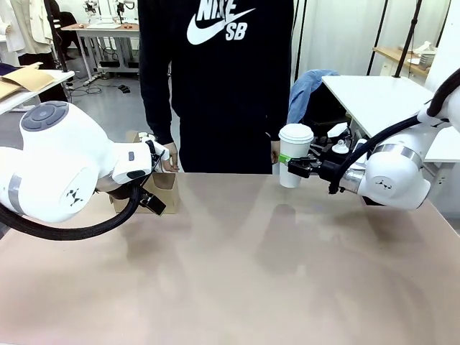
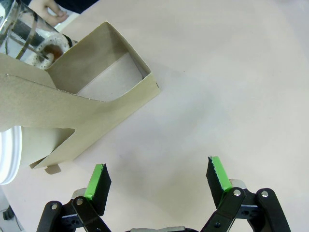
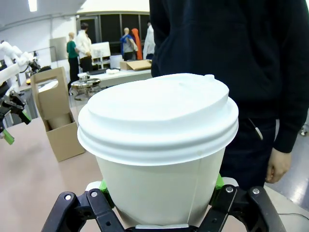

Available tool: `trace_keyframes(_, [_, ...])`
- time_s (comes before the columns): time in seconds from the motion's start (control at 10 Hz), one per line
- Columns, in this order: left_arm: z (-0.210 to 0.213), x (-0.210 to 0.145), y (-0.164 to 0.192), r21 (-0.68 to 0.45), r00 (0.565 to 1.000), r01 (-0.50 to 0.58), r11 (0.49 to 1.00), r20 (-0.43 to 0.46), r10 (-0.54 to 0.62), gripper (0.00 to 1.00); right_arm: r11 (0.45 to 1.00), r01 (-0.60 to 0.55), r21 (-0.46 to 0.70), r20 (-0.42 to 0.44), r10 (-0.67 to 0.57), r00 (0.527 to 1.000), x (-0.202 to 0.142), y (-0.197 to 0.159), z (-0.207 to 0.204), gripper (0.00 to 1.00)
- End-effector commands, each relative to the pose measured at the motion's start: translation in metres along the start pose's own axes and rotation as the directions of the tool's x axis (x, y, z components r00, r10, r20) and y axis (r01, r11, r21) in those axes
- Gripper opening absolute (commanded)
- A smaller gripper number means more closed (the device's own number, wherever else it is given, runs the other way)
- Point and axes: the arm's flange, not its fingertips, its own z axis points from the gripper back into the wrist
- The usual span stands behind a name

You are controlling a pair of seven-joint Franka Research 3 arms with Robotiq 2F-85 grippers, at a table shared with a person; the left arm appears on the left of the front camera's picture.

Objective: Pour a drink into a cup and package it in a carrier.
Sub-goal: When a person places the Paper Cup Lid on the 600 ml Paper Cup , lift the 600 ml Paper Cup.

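Sweatshirt (image 1: 215, 86) reads NIKE SB; right gripper (image 1: 296, 167) clamps lidded cup (image 1: 295, 144), left gripper (image 2: 157, 166) gapes beside carrier (image 2: 108, 116)

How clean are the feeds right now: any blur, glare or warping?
Front view: even light, soft arm shadows on the table, little glare. Left wrist view: sharp; the carrier edges crisp, reflections on the glass jug. Right wrist view: the cup looms large and bulged by the wide angle, background softer.

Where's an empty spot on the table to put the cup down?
The middle of the table, between the carrier and the cup in the right gripper, is bare, down to the near edge. It is crowded far left: the open left gripper, the carrier and a glass jug.
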Motion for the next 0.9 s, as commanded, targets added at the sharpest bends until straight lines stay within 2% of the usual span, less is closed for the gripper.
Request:
trace_keyframes(0.0, [0.0, 0.0, 0.0, -0.002, 1.0, -0.001, 1.0, 0.001, 0.001, 1.0, 1.0, 0.002, -0.02, 0.008, -0.002, 1.0, 0.006, 0.003, -0.004, 0.8])
trace_keyframes(0.6, [0.0, 0.0, 0.0, -0.002, 1.0, -0.001, 1.0, 0.001, 0.001, 1.0, 1.0, 0.0, 0.0, 0.0, 0.0, 1.0, 0.0, 0.0, 0.0, 0.8])
trace_keyframes(0.8, [0.0, 0.0, 0.0, -0.002, 1.0, -0.001, 1.0, 0.001, 0.001, 1.0, 1.0, 0.013, 0.018, 0.013, -0.013, 1.0, 0.045, 0.005, 0.002, 0.8])
